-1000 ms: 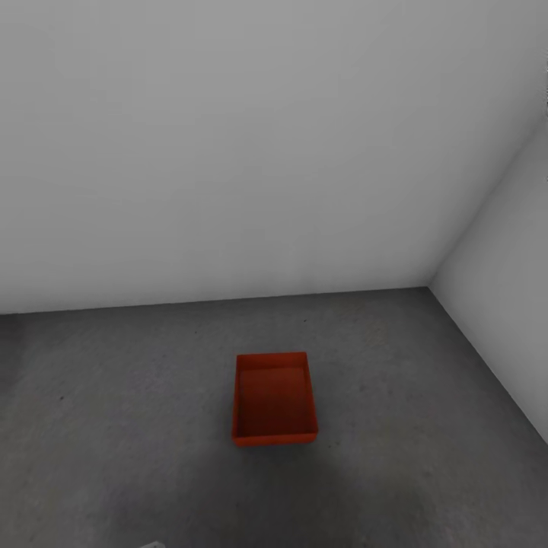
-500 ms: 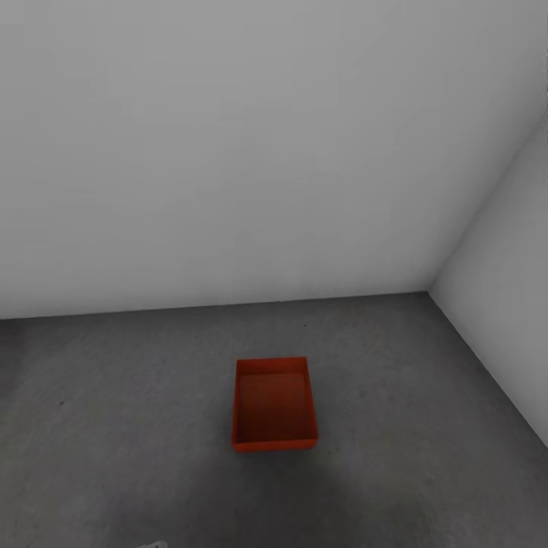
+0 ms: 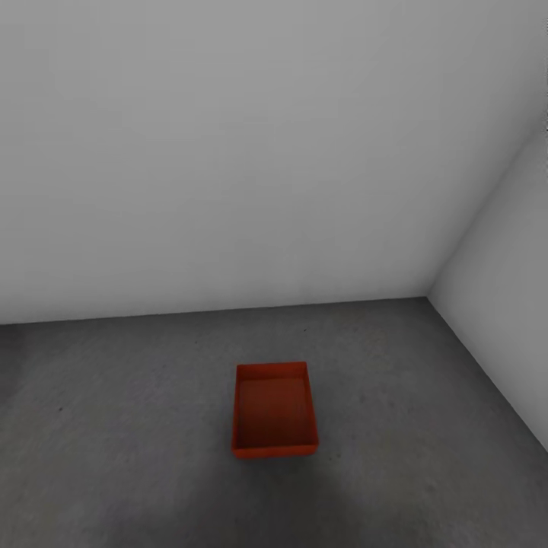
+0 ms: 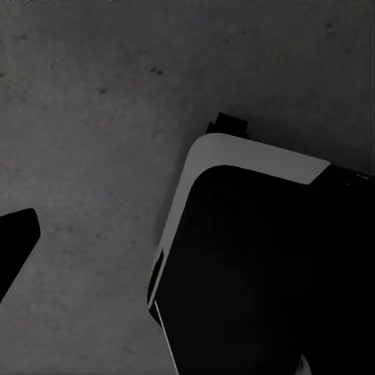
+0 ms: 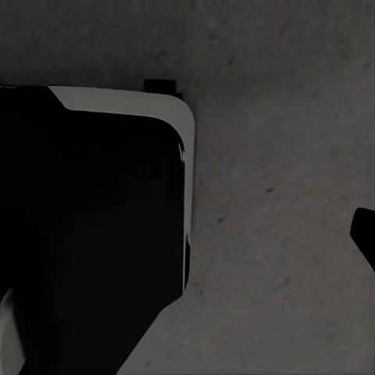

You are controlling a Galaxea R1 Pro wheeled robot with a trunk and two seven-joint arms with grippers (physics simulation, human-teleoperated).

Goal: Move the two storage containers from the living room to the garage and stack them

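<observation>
One red-orange open-top storage container (image 3: 274,411) sits upright and empty on the dark speckled concrete floor (image 3: 114,426) of the garage, a little ahead of me and near the middle of the head view. Nothing touches it. In the left wrist view a dark fingertip (image 4: 16,242) of my left gripper shows at the picture's edge over bare floor. In the right wrist view a dark fingertip (image 5: 366,234) of my right gripper shows at the edge in the same way. Both fingertips stand wide of the centre and hold nothing.
Plain light-grey walls (image 3: 228,152) meet in a corner (image 3: 430,293) at the far right, behind the container. My own black base with a white rim (image 4: 250,160) (image 5: 125,101) shows beneath both wrists.
The whole head picture has slid down a little, so the camera moved. The container keeps its place on the floor. A small white tip at the bottom left has left the view.
</observation>
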